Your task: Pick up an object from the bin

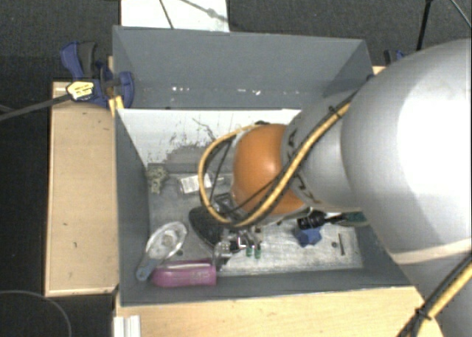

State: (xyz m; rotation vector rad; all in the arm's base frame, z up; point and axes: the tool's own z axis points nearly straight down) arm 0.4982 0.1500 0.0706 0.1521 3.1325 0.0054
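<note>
I see the claw [240, 245] low by the bin's [133, 203] front wall, under the orange cover [258, 162]; wide or narrow, I cannot tell; black rounded thing [204, 223] just left of it; purple oblong block [184, 276] front-left, metal strainer [167, 240] beside that; blue piece [308, 237] to the right.

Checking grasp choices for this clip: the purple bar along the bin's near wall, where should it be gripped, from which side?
Probably across its narrow width, near the middle, coming straight down. The purple bar lies flat, lengthwise along the near wall, and the strainer's handle crowds its left end, so end or side approaches look blocked.
</note>
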